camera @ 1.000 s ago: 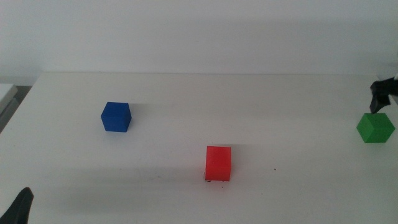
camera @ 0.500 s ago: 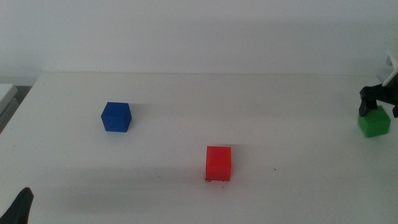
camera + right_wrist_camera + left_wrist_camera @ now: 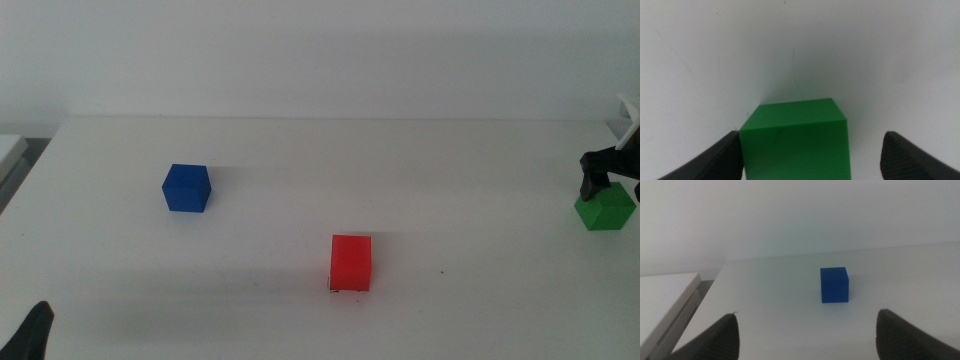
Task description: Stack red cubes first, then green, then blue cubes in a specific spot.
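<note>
At the table's far right edge the green cube (image 3: 604, 211) rests on the white top, and my right gripper (image 3: 611, 183) hangs open just above it, one jaw on each side. The right wrist view shows the green cube (image 3: 795, 138) between the spread jaws of the right gripper (image 3: 810, 150), close to one jaw and well clear of the other. The red cube (image 3: 351, 262) stands near the middle front, with small dark marks (image 3: 340, 291) at its base. Toward the left sits the blue cube (image 3: 187, 188). My left gripper (image 3: 807, 340) waits open at the front left corner, facing the blue cube (image 3: 834, 285).
A white ledge (image 3: 665, 305) runs beside the table's left edge. A pale wall rises behind the table's far edge (image 3: 330, 118). The green cube lies very near the right border of the middle view. A tiny dark speck (image 3: 442, 272) marks the table right of the red cube.
My right gripper has come down from behind the green cube to straddle it, and the cube has shifted slightly. The red and blue cubes and the left arm have not moved.
</note>
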Controlling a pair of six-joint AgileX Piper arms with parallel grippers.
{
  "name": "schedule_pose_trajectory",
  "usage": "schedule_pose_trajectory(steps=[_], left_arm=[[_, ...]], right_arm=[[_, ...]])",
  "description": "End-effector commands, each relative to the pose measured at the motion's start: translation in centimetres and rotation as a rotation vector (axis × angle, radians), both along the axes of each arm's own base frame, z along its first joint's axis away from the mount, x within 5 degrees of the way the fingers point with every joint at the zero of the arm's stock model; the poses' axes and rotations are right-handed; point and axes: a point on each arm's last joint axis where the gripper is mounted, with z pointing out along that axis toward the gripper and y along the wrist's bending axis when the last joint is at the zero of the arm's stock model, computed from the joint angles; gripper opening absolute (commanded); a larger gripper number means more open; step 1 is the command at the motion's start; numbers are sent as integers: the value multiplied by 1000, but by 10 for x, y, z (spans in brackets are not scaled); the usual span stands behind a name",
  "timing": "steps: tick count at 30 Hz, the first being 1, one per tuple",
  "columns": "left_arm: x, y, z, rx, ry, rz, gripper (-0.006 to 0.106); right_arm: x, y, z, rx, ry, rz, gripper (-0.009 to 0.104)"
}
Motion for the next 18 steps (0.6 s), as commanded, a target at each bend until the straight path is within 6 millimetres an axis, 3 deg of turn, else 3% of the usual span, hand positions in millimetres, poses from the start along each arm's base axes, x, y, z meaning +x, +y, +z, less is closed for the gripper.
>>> schedule_pose_trajectory(steps=[1, 6, 8, 11, 16, 18], left_arm=[[0, 0, 1, -9, -17, 2, 94], [0, 0, 1, -9, -17, 2, 94], [0, 0, 1, -9, -17, 2, 94], [0, 0, 1, -9, -17, 2, 94], [0, 0, 1, -9, -17, 2, 94], [0, 0, 1, -9, -17, 2, 94]], right_arm=[[-2, -2, 5, 1, -10, -3, 91], [-1, -1, 5, 12, -12, -6, 83], [-2, -1, 1, 16, 7, -6, 62], [-2, 0, -4, 23, 29, -7, 49], [-1, 2, -9, 43, 38, -5, 44], [-1, 3, -7, 36, 34, 8, 23]])
